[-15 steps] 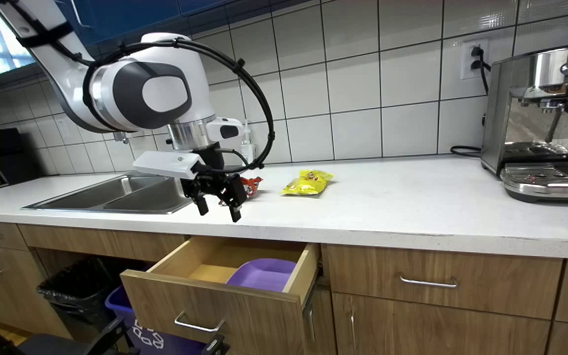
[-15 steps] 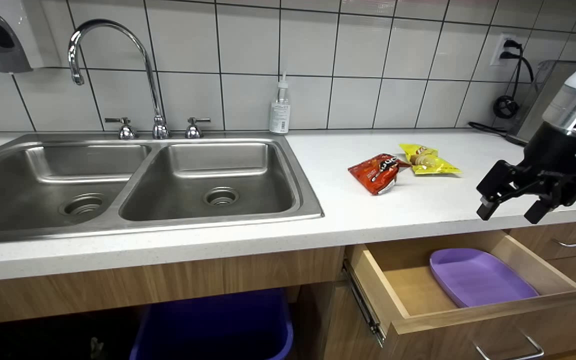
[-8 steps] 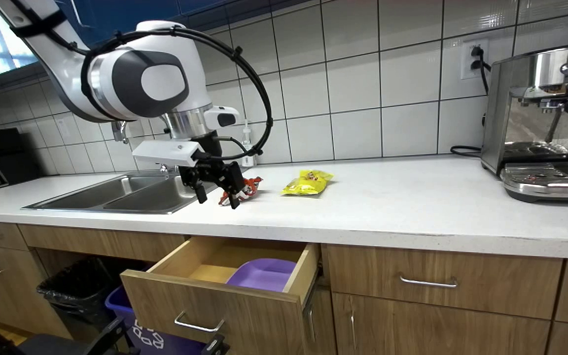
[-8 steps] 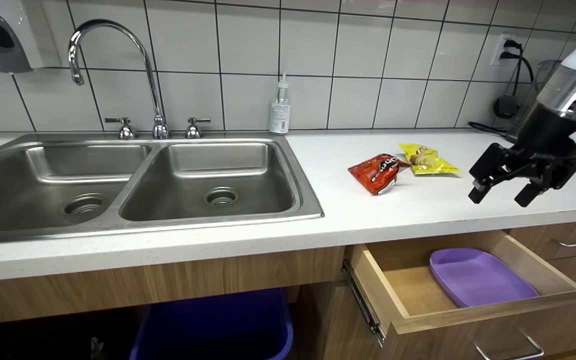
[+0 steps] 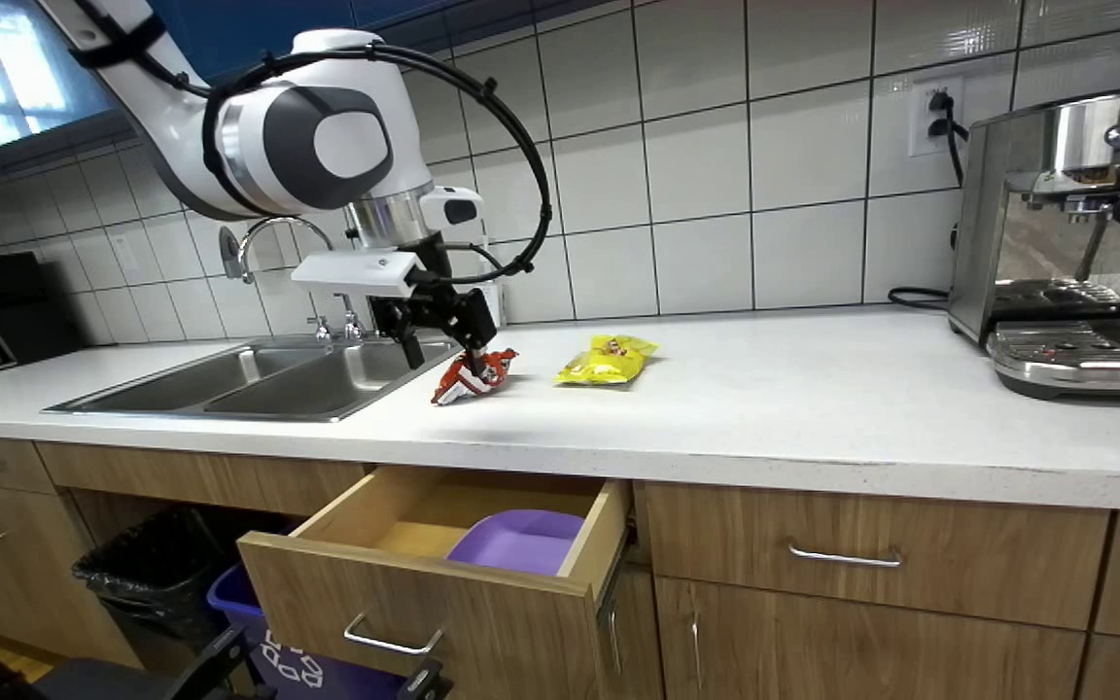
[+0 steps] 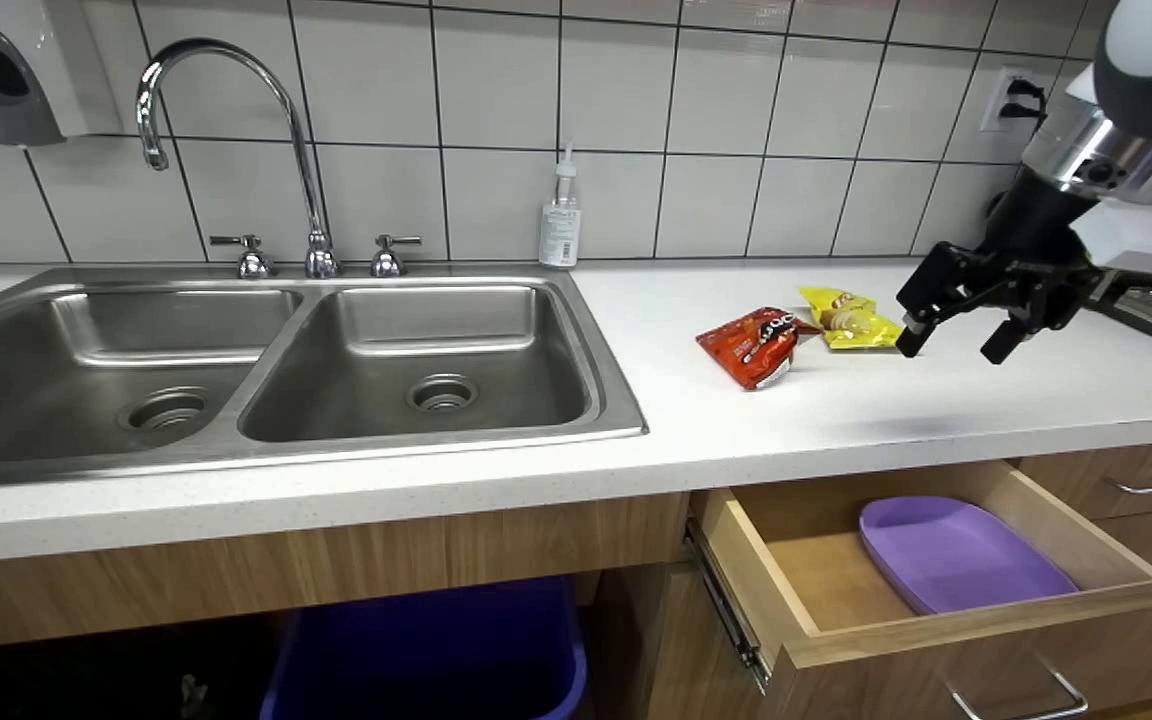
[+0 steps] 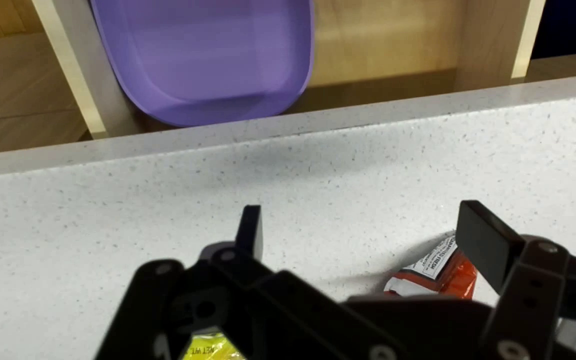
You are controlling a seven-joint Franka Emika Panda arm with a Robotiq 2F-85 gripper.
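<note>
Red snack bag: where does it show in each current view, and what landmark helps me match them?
In an exterior view: red snack bag just left of centre, partly covered by the tool.
In an exterior view: red snack bag right of centre, left of the yellow bag.
Wrist view: red snack bag at lower right, partly hidden by the tool.
Shared landmark: purple tray in the open drawer.

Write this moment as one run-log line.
pincer: open, nothing held, above counter | red snack bag: on counter | yellow snack bag: on counter | drawer: open, purple tray inside
</note>
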